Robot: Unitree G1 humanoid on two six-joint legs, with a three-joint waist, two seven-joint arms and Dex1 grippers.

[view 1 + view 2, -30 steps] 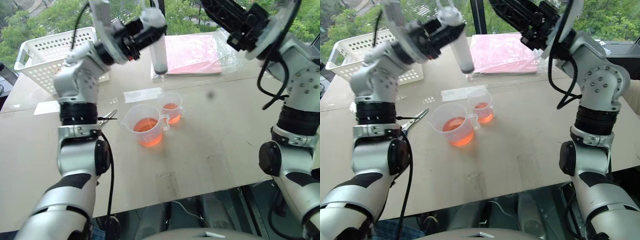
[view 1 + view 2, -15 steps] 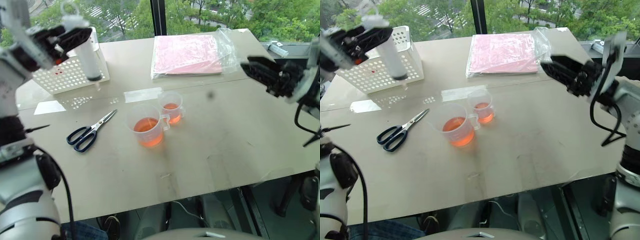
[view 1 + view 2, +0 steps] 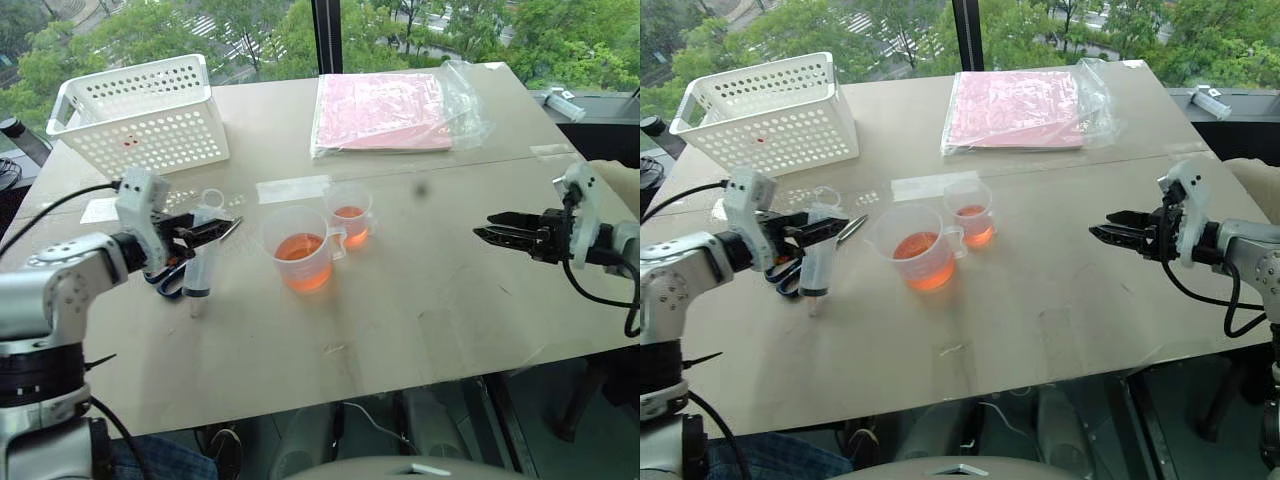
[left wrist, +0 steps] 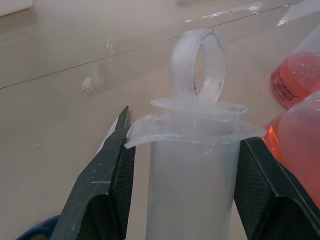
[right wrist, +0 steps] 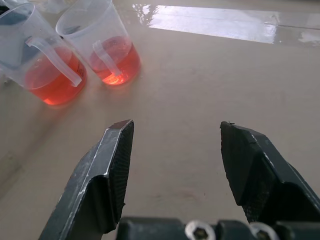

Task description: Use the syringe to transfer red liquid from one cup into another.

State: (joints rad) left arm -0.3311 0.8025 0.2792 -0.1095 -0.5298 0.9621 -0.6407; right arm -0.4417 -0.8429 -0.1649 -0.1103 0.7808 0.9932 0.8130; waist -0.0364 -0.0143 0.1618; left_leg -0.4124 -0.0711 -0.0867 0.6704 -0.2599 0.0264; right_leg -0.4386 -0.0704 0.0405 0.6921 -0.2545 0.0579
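Note:
The clear syringe (image 3: 200,266) stands nearly upright at the table's left, its tip just above the surface and over the scissors (image 3: 166,281). My left gripper (image 3: 205,232) is shut on its barrel, just under the flange (image 4: 192,131). The larger cup (image 3: 298,250) holds red liquid (image 3: 300,268) at the table's middle. The smaller cup (image 3: 347,214), also with red liquid, stands just behind it and to the right. My right gripper (image 3: 483,225) hangs open and empty above the table's right side, pointing toward the cups (image 5: 60,60).
A white perforated basket (image 3: 140,125) stands at the back left. A pink pack in a clear plastic bag (image 3: 385,100) lies at the back middle. A white label strip (image 3: 290,188) lies behind the cups.
Both arms have come down from high over the table. The left carried the syringe leftward and down to beside the scissors; the right sank to the table's right side.

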